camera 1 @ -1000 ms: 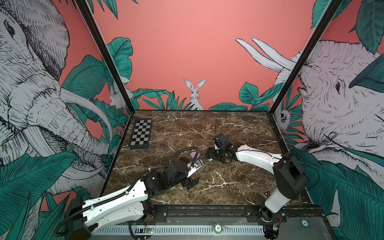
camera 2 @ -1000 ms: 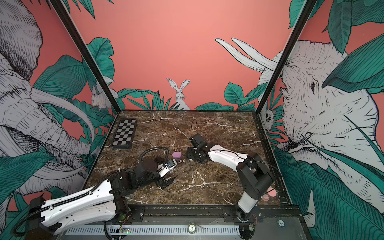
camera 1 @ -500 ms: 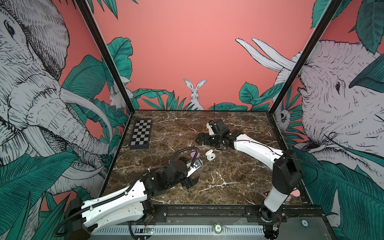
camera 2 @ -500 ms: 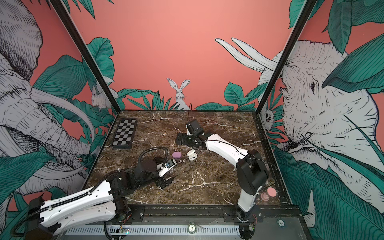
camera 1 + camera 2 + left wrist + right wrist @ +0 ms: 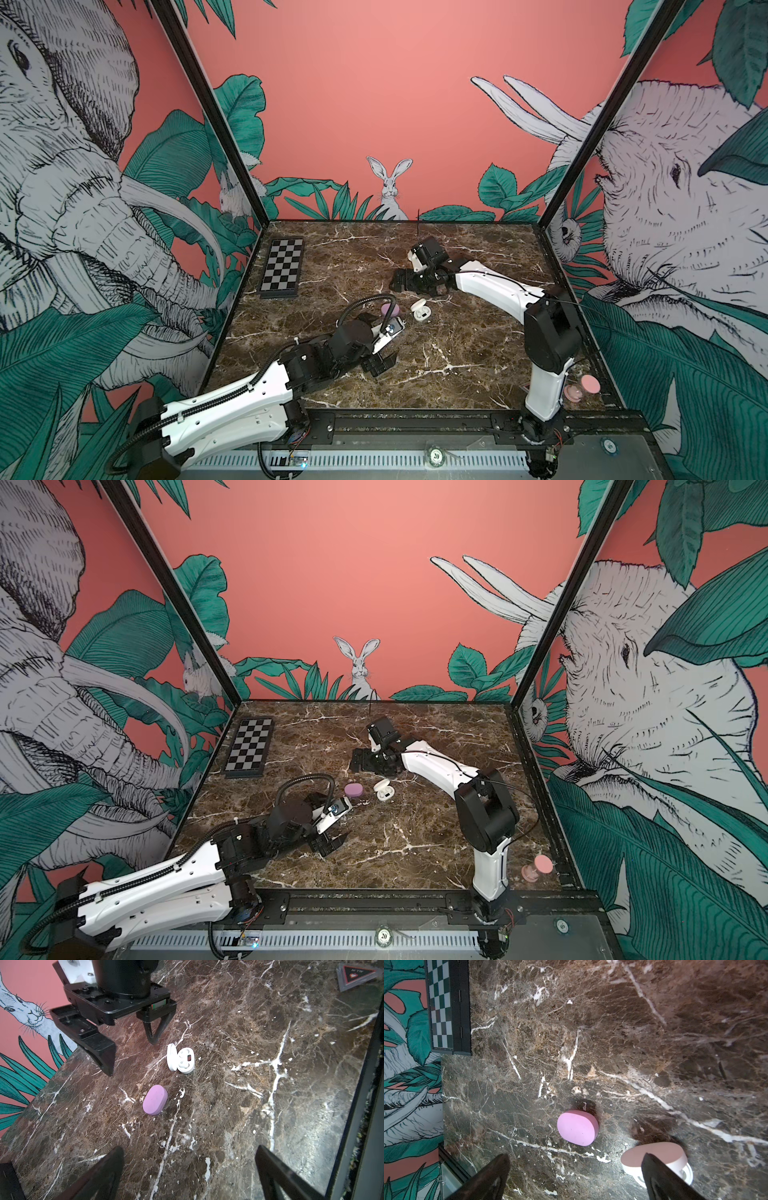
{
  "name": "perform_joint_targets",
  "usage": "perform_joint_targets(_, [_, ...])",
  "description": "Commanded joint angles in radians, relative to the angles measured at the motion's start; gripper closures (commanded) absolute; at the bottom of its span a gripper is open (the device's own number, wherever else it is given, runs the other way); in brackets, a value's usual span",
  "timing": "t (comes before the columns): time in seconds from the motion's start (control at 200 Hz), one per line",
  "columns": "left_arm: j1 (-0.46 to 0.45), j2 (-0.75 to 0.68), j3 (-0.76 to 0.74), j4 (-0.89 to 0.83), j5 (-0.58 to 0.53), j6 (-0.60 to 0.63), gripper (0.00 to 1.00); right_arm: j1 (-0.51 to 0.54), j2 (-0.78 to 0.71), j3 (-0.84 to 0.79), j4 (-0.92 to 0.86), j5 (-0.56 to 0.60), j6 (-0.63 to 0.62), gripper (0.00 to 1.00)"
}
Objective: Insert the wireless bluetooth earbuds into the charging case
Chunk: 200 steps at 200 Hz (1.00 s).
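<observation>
2 earbuds (image 5: 185, 1052) are seated in the white case (image 5: 171, 1058), lid not yet closed; the purple case (image 5: 155, 1100) beside it is shut. The left fingers (image 5: 104, 1176) and right fingers (image 5: 101, 1053) are spread wide, empty.

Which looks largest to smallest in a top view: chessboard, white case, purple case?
1. chessboard, clearly largest.
2. white case, lid open, and purple case, shut, look about alike side by side; I would not rank them.
</observation>
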<state>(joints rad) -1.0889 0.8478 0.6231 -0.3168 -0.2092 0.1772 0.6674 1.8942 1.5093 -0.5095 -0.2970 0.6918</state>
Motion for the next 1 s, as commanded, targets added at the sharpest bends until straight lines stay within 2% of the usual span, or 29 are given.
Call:
perform_joint_targets(0.0, [-0.003, -0.001, 0.027, -0.026, 0.034, 0.008, 0.01, -0.003, 0.031, 0.04, -0.058, -0.01, -0.015, 0.02])
perform_joint_targets(0.165, [-0.003, 0.004, 0.032, -0.032, 0.037, 0.008, 0.01, -0.004, 0.058, 0.067, -0.105, -0.002, -0.023, 0.02])
perform_joint_targets(0.995, [-0.004, 0.009, 0.03, -0.03, 0.045, 0.012, 0.01, -0.005, 0.078, 0.06, -0.112, -0.007, -0.018, 0.02])
